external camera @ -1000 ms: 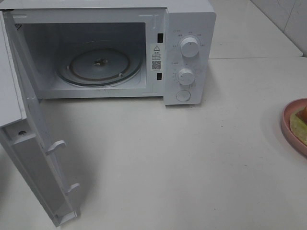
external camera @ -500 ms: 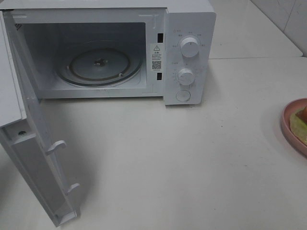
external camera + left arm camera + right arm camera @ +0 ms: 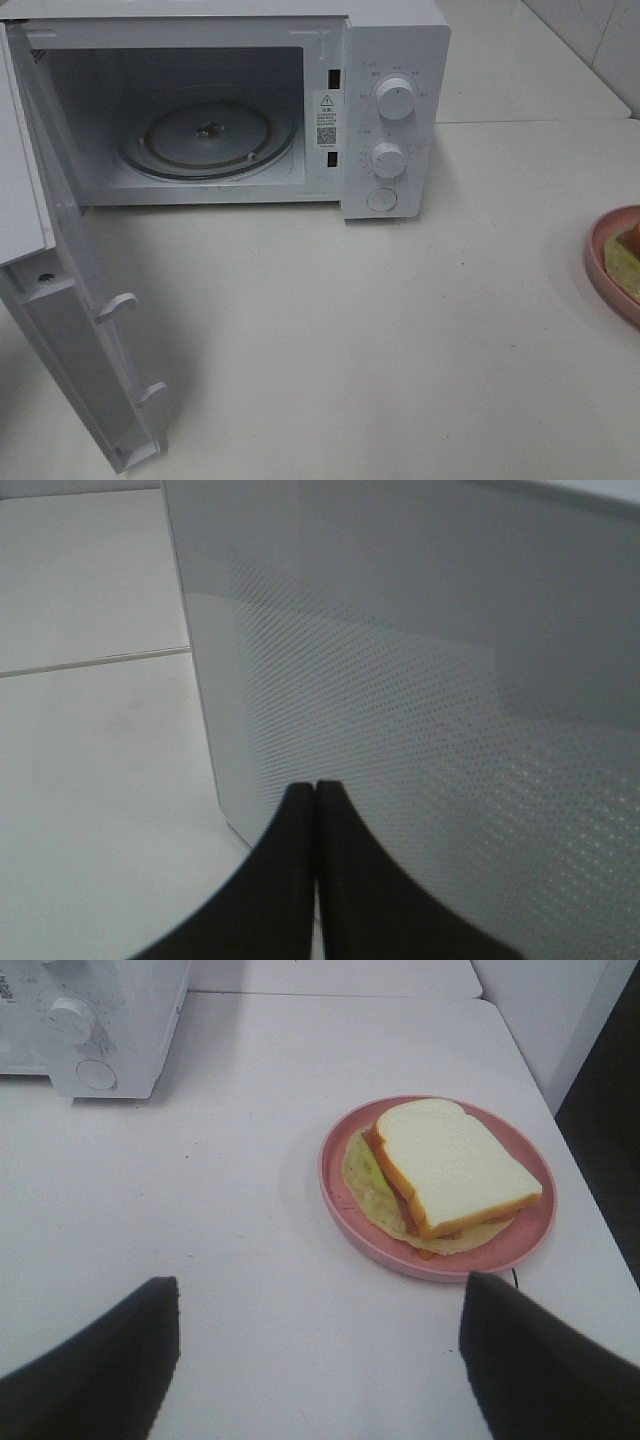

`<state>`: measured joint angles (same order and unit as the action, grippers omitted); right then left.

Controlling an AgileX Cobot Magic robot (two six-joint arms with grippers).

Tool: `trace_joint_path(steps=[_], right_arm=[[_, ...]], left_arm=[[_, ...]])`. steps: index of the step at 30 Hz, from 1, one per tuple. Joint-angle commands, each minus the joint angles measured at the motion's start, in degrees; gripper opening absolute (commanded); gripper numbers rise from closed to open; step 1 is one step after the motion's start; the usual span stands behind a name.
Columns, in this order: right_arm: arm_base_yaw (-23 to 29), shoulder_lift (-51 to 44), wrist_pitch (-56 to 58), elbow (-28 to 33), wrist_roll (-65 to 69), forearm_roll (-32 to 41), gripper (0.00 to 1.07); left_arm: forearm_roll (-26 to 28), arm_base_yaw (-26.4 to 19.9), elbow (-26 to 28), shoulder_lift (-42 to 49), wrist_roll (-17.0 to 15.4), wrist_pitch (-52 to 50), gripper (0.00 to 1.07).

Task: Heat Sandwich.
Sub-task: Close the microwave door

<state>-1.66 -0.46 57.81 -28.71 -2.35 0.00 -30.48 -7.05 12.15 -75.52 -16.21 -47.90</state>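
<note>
Fingers (image 3: 300, 880) of the left gripper press together by the microwave door (image 3: 420, 680); the right gripper (image 3: 318, 1345) gapes wide near the sandwich (image 3: 450, 1165).

Sandwich (image 3: 450, 1165) on pink plate (image 3: 335, 1185), white bread uppermost, lettuce and red-orange filling showing at edge. Plate on white surface (image 3: 200, 1220). Microwave (image 3: 95, 1020) well apart, dials visible. Right gripper (image 3: 318, 1345) jaws spread wide, holding nothing, near plate.

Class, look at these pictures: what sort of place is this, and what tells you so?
Probably a kitchen counter: an open microwave with a glass turntable stands on it, a sandwich waits on a pink plate.
</note>
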Motion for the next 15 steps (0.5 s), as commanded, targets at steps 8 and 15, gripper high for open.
trace_joint_path(steps=[8,15], right_arm=[[-0.2,-1.3,-0.7,0.1,0.1,0.0,0.75],[-0.2,-1.3,-0.7,0.1,0.1,0.0,0.75]], left_arm=[[5.3,7.0,0.2,0.1,3.6,0.3,0.0],[9.9,11.9,0.2,0.1,7.2,0.5,0.0]])
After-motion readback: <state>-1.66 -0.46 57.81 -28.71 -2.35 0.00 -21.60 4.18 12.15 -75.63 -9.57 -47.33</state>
